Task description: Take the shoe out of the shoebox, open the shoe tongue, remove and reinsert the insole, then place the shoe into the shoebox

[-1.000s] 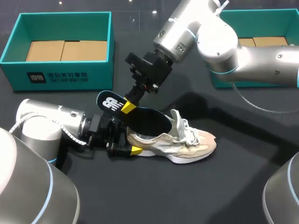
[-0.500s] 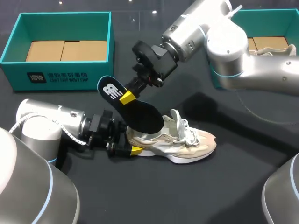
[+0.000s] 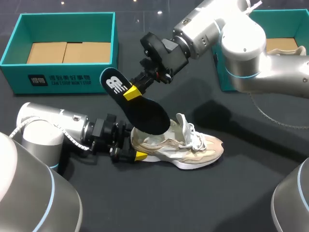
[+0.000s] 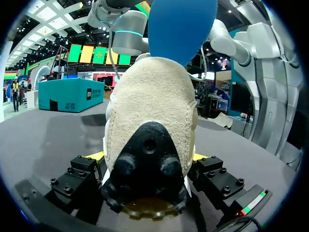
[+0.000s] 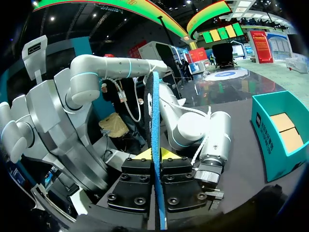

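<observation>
A beige lace-up shoe [image 3: 195,145] lies on its sole on the dark table, toe toward the right. My left gripper [image 3: 133,141] straddles its heel with a yellow-tipped finger against each side; in the left wrist view the heel [image 4: 154,106] fills the space between the fingers of that gripper [image 4: 148,157]. My right gripper [image 3: 131,92] is shut on a black insole [image 3: 145,113] with a blue underside and holds it tilted just above the shoe's opening. In the right wrist view the insole [image 5: 155,145] stands edge-on between the closed jaws of that gripper [image 5: 155,154]. From the left wrist, the insole's blue underside [image 4: 181,24] hangs over the shoe.
A teal shoebox [image 3: 63,77] with cardboard inside stands at the back left. A second teal box [image 3: 224,79] sits at the back right, partly behind my right arm. Bare tabletop lies in front of the shoe.
My right gripper has lifted the insole up and slightly back, out of the shoe's opening, and tilted it more steeply. The left gripper and the shoe have stayed put.
</observation>
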`<state>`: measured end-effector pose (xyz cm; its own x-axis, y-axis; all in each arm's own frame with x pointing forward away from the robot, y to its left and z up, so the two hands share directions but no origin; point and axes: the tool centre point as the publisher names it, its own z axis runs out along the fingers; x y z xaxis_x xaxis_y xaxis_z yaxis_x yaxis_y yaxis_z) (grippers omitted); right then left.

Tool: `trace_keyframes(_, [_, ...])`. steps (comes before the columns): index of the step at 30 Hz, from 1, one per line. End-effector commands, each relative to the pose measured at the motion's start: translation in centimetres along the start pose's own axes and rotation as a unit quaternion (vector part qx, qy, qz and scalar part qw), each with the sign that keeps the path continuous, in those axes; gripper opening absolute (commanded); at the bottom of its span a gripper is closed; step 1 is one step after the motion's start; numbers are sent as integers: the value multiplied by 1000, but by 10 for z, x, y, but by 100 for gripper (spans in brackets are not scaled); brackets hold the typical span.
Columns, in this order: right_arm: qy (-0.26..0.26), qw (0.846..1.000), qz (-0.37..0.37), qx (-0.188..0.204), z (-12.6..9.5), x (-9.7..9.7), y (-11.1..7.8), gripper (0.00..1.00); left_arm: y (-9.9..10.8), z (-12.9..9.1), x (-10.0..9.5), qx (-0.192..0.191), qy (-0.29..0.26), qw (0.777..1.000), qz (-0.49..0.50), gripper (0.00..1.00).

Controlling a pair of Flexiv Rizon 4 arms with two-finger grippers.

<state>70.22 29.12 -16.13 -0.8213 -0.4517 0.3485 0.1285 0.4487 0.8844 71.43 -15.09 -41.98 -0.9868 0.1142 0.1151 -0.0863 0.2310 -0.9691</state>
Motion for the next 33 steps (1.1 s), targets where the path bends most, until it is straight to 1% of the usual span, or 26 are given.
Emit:
trace_keyframes(1, [-25,999,12,-26,-25,37,0,0,2,0,-1,0,0,1000,0,0])
trace_keyframes(2, [-16,999,21,-34,-30,41,0,0,2,0,-1,0,0,1000,0,0])
trace_keyframes(4, [-36,997,40,-47,-42,52,0,0,2,0,-1,0,0,1000,0,0])
trace_keyframes(18, [-36,997,40,-47,-42,52,0,0,2,0,-1,0,0,1000,0,0])
trace_keyframes(21, [-58,995,49,-64,-59,64,3,0,2,0,-1,0,0,1000,0,0])
trace_keyframes(24, [-75,991,59,-89,-68,76,1,0,2,0,-1,0,0,1000,0,0])
trace_keyframes(25, [-81,989,57,-110,-73,84,1,0,2,0,-1,0,0,1000,0,0])
trace_keyframes(28, [-95,985,69,-128,-82,97,1,0,2,0,-1,0,0,1000,0,0])
trace_keyframes(33, [-97,984,76,-128,-84,99,1,0,2,0,-1,0,0,1000,0,0])
